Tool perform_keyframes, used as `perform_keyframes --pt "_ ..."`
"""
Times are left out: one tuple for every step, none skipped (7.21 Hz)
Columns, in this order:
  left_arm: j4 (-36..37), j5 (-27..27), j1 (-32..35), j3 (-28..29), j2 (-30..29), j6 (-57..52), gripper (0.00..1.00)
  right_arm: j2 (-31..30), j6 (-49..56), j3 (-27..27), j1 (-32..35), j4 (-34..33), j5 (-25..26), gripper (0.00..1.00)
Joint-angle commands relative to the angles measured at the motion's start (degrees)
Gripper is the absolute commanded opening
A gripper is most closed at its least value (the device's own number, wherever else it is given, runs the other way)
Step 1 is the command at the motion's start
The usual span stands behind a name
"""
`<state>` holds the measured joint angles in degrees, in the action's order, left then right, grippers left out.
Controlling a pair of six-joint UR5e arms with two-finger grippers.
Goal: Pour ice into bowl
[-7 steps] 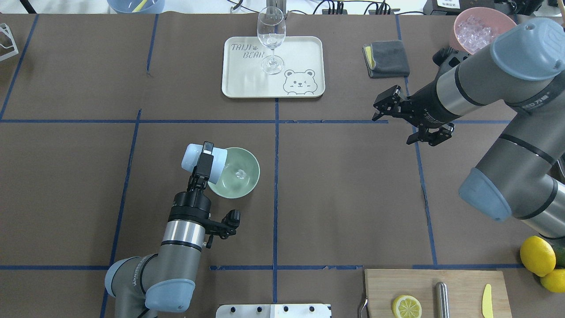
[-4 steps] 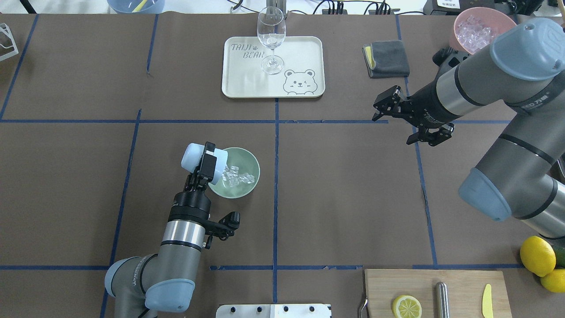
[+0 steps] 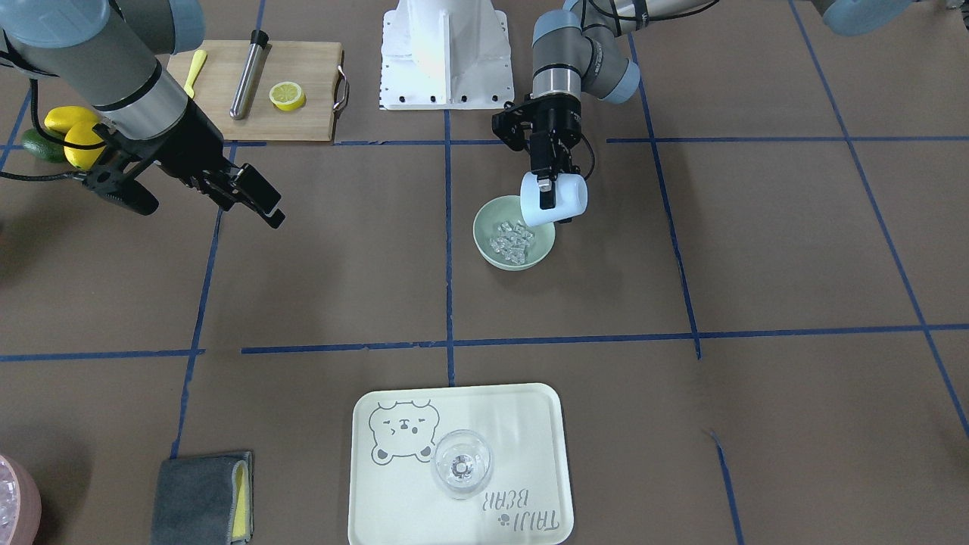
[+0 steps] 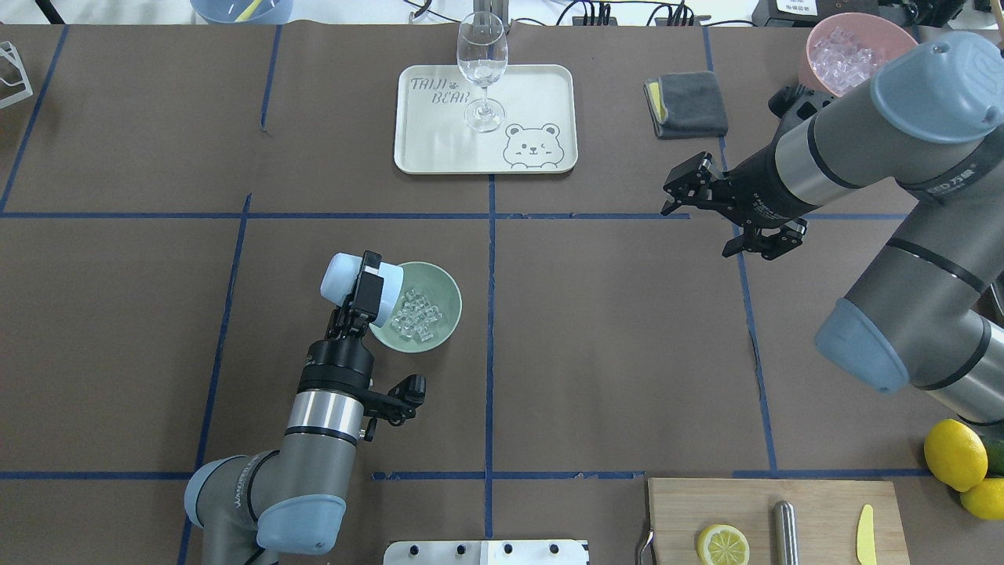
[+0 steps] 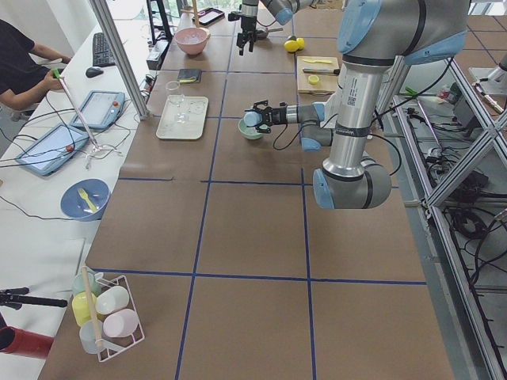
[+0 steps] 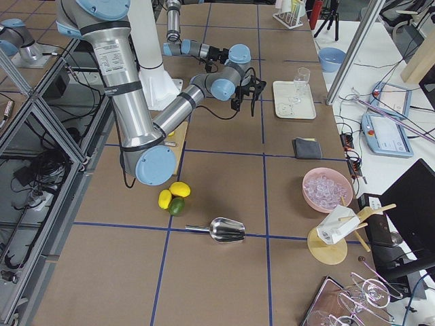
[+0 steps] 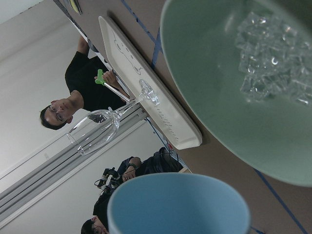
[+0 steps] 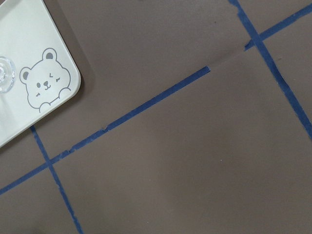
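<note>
Left end effector (image 4: 365, 294) clamped on light blue cup (image 4: 343, 282), tipped on its side, mouth over bowl's (image 4: 450, 296) 9 o'clock rim. Ice (image 4: 416, 314) heaped in the bowl's hollow; none seen on the bench (image 4: 627, 353). Pour judged practically done. Left to do: right the cup. Cannot tell whether cubes remain inside it. Right end effector (image 4: 696, 231) spread wide, empty, well apart toward 3 o'clock.

Ice: clear, glassy, angular lumps. Bowl: round, smooth, plain pale green. Cup: smooth cylinder, rounded base. Bench: matte brown sheet, blue tape grid.
</note>
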<state>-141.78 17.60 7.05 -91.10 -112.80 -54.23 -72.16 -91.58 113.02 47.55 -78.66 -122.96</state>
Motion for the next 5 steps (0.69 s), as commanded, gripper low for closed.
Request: perform_keyframes --pt "-5.4 -0.4 0.1 -0.1 0.9 28.8 0.00 0.0 0.0 0.0 0.0 0.0 0.0 1.00" --pt "-11.0 -0.4 -0.1 0.5 2.4 39.3 0.00 -0.1 0.0 0.0 0.0 0.0 0.0 1.00" --pt "-17.1 -0.6 -0.3 0.9 3.0 48.1 0.00 -0.1 0.0 -0.2 0.0 0.0 0.0 1.00" --pt "-23.5 -0.6 -0.3 1.0 3.2 57.7 0.00 -0.1 0.0 -0.2 -0.1 0.1 0.0 1.00" --pt "-25.8 -0.6 -0.3 1.1 4.6 67.5 0.00 -0.1 0.0 -0.2 -0.1 0.1 0.0 1.00"
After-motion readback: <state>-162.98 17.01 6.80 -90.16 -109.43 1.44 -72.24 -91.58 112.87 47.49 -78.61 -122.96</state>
